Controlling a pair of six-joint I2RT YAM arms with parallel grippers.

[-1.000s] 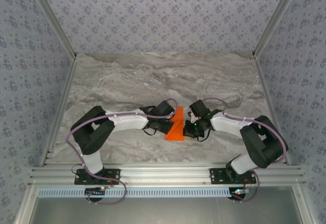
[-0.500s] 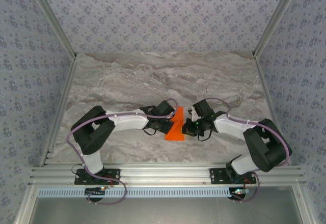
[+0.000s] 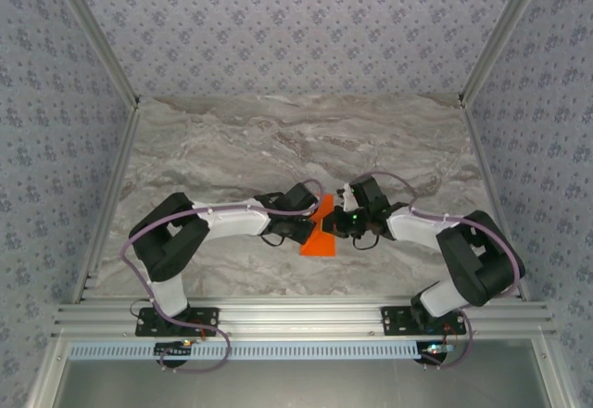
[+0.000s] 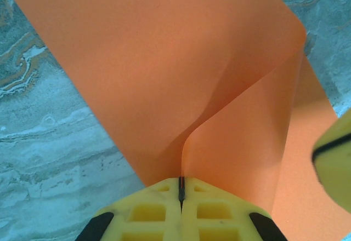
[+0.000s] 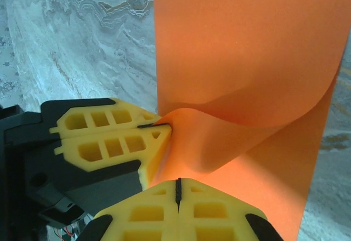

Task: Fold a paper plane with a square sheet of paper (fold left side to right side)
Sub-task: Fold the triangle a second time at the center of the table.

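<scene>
Left tool [image 4: 180, 190] on paper, right tool [image 5: 176, 190] above it [image 4: 164, 60]

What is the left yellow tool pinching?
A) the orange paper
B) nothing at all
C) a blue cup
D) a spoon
A: the left tool is closed tight on the orange paper, which bends in a curve where the tool grips it.
</scene>
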